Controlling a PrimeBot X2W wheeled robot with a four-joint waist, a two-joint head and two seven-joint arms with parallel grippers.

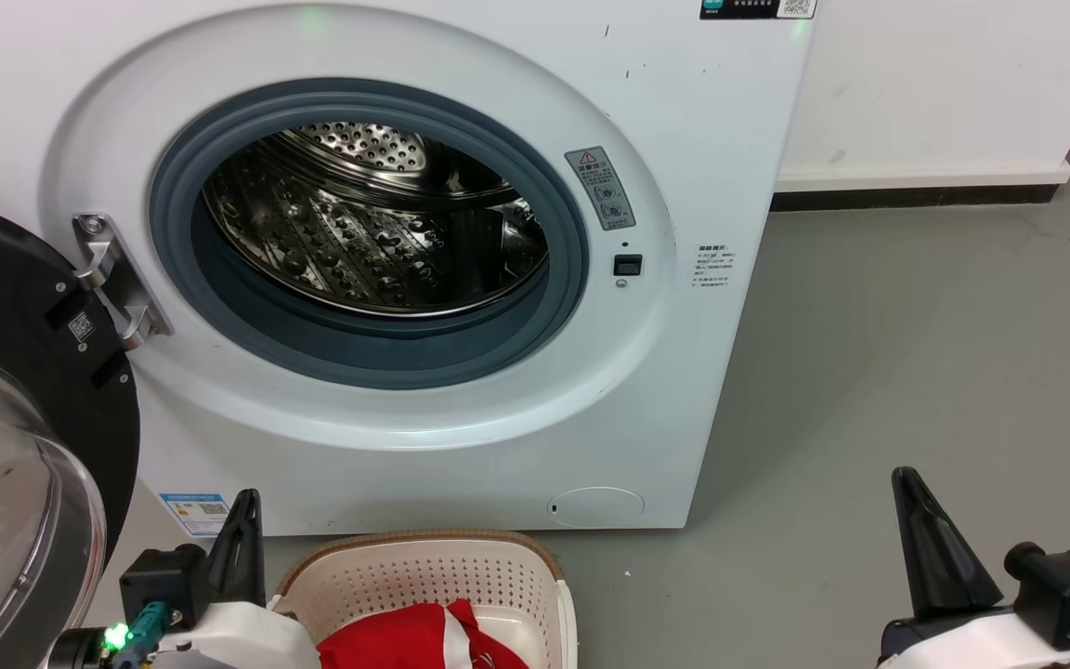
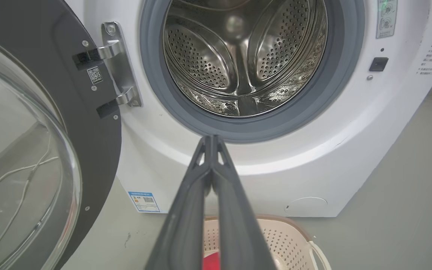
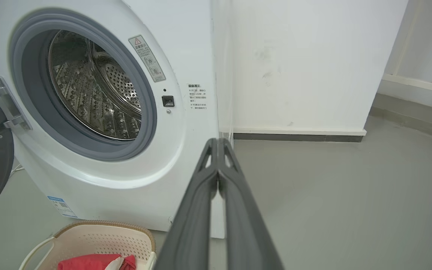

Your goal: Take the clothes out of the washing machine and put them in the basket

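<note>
Head view — washer (image 1: 377, 260) on grey floor (image 1: 916, 372), white wall (image 1: 944, 84) rt.

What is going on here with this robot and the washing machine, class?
A two-armed robot faces a white front-loading washing machine whose glass door stands open on the robot's left. The steel drum looks empty. The red clothes with white trim lie in the cream perforated basket on the floor before the machine. The left gripper and right gripper are shut on nothing, held low. The unloading looks done.
</note>
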